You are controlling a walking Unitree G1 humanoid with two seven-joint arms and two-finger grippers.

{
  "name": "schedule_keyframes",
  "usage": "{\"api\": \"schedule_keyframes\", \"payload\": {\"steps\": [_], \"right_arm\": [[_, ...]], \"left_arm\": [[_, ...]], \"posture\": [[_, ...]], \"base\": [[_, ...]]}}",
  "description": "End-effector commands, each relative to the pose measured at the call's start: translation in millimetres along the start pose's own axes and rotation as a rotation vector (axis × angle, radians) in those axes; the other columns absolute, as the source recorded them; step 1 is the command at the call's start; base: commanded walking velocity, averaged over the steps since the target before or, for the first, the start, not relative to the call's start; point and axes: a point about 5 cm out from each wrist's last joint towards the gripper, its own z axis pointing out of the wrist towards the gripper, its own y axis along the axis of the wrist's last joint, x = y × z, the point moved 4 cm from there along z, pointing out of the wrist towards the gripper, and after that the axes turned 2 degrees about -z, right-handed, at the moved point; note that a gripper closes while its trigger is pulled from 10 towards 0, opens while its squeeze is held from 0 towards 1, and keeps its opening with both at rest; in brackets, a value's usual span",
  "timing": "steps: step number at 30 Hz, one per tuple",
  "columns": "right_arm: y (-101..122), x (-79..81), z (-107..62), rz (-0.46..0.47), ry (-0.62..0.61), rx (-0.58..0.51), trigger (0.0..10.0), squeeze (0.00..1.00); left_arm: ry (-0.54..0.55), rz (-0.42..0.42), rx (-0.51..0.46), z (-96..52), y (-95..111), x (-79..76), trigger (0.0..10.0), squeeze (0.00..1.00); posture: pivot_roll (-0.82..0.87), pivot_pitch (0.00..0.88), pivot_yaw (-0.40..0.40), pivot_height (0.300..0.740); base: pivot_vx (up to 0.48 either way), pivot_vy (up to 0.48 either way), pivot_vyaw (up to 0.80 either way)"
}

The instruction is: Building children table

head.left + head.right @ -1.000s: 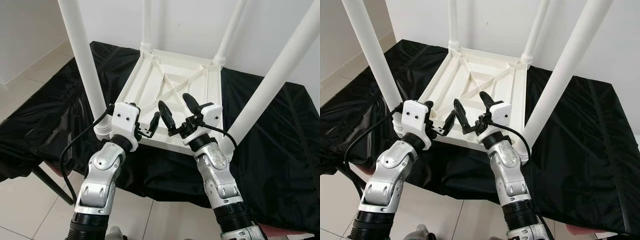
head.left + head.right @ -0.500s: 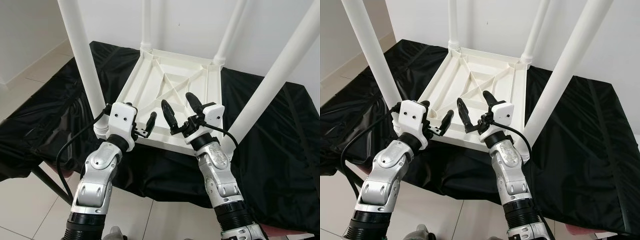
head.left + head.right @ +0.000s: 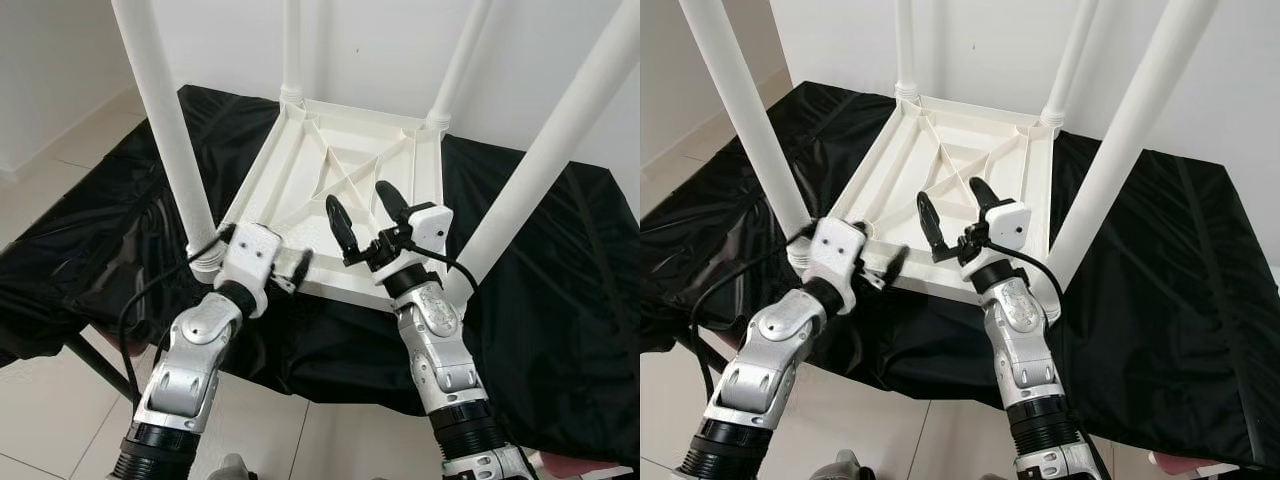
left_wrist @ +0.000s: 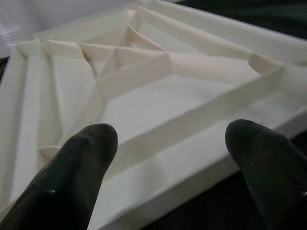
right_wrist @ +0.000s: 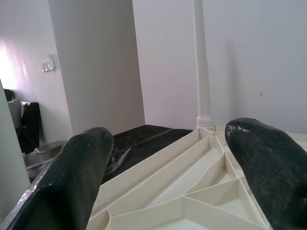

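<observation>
The white plastic table (image 3: pixel 340 190) lies upside down on a black glossy cloth (image 3: pixel 540 300), and all four round legs already stand in its corner sockets. So I judge the assembly is almost finished, and the step in hand is taking hold of the near edge, probably to turn the table over.

Nearest to the robot, the left gripper (image 3: pixel 285 272) hangs just at the near edge of the table, close to the near left leg (image 3: pixel 165 120). Its fingers are spread apart, one over the ribbed underside and one outside the rim, with nothing between them. The right gripper (image 3: pixel 365 215) is a little further in, above the near edge, also spread wide and empty, pointing upward.

The next move calls for both grippers to close on the rim together, because the smooth plastic can slip.

Further away, the underside shows stiff diagonal ribs, and the far legs (image 3: pixel 292 50) rise against a plain wall.
</observation>
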Motion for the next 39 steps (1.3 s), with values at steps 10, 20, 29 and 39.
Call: {"api": "schedule_keyframes", "payload": {"steps": [10, 20, 29, 39], "right_arm": [[21, 4.4, 3.9, -0.014, -0.001, -0.077, 10.0, 0.00], [29, 10.5, 9.7, -0.012, 0.022, -0.107, 10.0, 0.00], [28, 10.5, 8.0, -0.016, 0.022, -0.099, 10.0, 0.00], [30, 9.0, 10.1, -0.025, 0.025, -0.106, 10.0, 0.00]], "left_arm": [[-0.182, 0.101, 0.083, 1.6, -18, -12.5, 10.0, 0.00], [-0.337, 0.198, 0.086, 7.7, -16, -25.0, 10.0, 0.00], [-0.341, 0.183, 0.070, 9.5, -13, -23.2, 10.0, 0.00], [-0.393, 0.198, 0.083, 15.9, -19, -35.5, 10.0, 0.00]], "posture": [[0.04, 0.016, 0.056, 0.740], [0.04, 0.018, 0.053, 0.740], [0.04, 0.018, 0.049, 0.740], [0.03, 0.011, 0.042, 0.740]], "base": [[0.000, 0.000, 0.00], [0.000, 0.000, 0.00], [0.000, 0.000, 0.00], [0.000, 0.000, 0.00]]}}
